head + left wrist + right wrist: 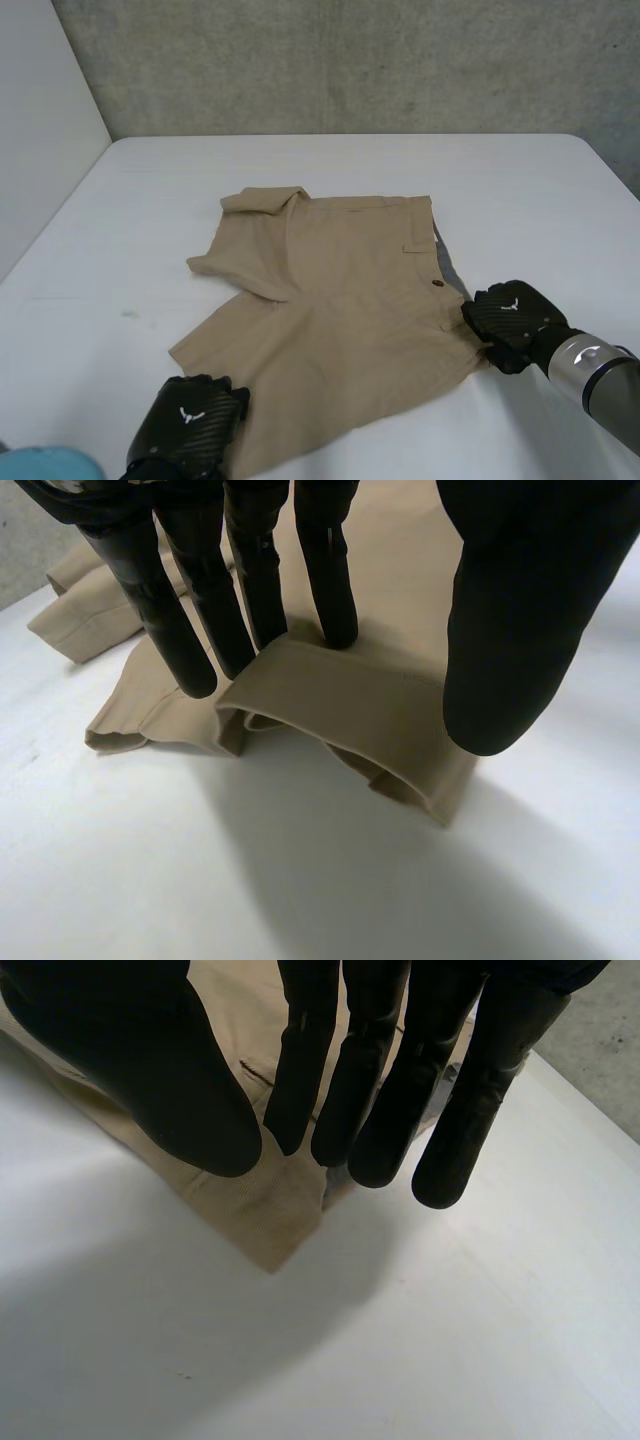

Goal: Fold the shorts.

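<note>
At the near hem of the khaki shorts (340, 300), spread mid-tabletop, the left hand (190, 425) had straight fingers (330, 580) resting on the cloth, thumb apart, pinching nothing. The right hand (515, 318) held its fingers equally straight over the shorts' right corner. Only the left would probably still need a firm pinch before lifting together, keeping the edge taut. Beyond lay the white tabletop (500, 180) and a concrete wall (350, 60)

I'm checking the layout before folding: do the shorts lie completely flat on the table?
No: in the head view the far leg of the shorts is turned over on itself at its hem.
</note>
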You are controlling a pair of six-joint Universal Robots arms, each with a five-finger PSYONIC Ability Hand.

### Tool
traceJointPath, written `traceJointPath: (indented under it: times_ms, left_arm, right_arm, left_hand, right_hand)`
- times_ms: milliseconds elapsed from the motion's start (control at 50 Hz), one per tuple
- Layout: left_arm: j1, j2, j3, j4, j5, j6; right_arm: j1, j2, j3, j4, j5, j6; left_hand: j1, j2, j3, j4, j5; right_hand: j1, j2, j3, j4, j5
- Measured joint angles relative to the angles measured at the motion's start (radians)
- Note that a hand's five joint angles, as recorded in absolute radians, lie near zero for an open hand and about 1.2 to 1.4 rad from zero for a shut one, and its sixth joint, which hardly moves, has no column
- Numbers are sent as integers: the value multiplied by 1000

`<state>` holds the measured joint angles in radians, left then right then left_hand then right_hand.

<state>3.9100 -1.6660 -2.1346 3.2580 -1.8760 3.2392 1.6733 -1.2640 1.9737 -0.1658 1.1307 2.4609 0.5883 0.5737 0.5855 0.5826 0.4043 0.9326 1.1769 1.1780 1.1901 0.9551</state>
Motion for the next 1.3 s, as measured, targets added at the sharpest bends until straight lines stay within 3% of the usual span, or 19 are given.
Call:
traceJointPath:
  times_ms: [100,120,140,160,320,380,420,440,540,720,940,1080,1100,1140,1200,1300]
  left_arm:
    - [23,-65,13,45,1,3]
    - [31,-89,18,62,1,6]
    - [35,-102,21,72,1,9]
    - [40,-117,25,84,1,14]
    - [70,-127,57,141,6,76]
    - [91,-103,77,148,9,93]
    - [113,-83,93,150,13,102]
    - [133,-68,103,150,17,107]
    - [207,-37,133,138,67,113]
    - [283,-48,152,106,171,103]
    - [303,-82,198,102,179,100]
    - [311,-90,214,103,177,100]
    - [312,-91,219,103,177,100]
    - [313,-92,222,102,177,100]
    - [311,-91,225,96,176,100]
    - [305,-74,232,46,176,101]
  right_arm:
    - [2,0,4,0,1,0]
    - [2,0,4,0,1,0]
    - [2,0,5,0,1,0]
    - [3,-1,5,1,2,1]
    - [2,-9,5,10,8,2]
    - [1,-26,3,21,10,8]
    - [1,-44,2,34,11,15]
    - [0,-57,0,45,11,21]
    - [-4,-103,-9,113,0,43]
    - [-5,-128,-2,160,-33,40]
    - [5,-78,29,40,-46,33]
    - [13,-28,21,-17,-39,32]
    - [16,-10,15,-31,-38,31]
    - [17,-2,12,-37,-38,31]
    - [19,9,3,-49,-37,33]
    - [26,-39,-16,-55,-28,52]
  left_hand:
    - [187,188,165,168,166]
    - [352,350,336,346,342]
    - [352,350,336,346,342]
    - [515,573,556,584,568]
    - [515,619,601,608,573]
    - [515,620,601,608,573]
    - [515,620,601,608,573]
    - [515,620,601,608,573]
    - [515,621,601,609,573]
    - [515,621,601,612,573]
    - [515,622,601,612,573]
    - [515,622,601,612,573]
    - [515,622,601,612,573]
    - [515,622,601,612,573]
    - [515,622,601,612,573]
    - [515,623,601,612,573]
  right_hand:
    - [0,0,0,0,0]
    - [0,0,0,0,0]
    - [0,0,0,0,0]
    - [0,0,0,0,0]
    - [-1,-4,-5,-5,-2]
    - [-102,-190,-190,-199,-141]
    - [-102,-190,-190,-199,-141]
    - [-281,-422,-421,-430,-357]
    - [-379,-536,-545,-563,-488]
    - [-414,-581,-593,-602,-539]
    - [-414,-581,-593,-602,-539]
    - [-363,-520,-521,-533,-474]
    - [-261,-393,-402,-415,-375]
    - [-261,-393,-402,-415,-375]
    - [-28,-115,-119,-130,-107]
    - [21,1,-10,0,15]
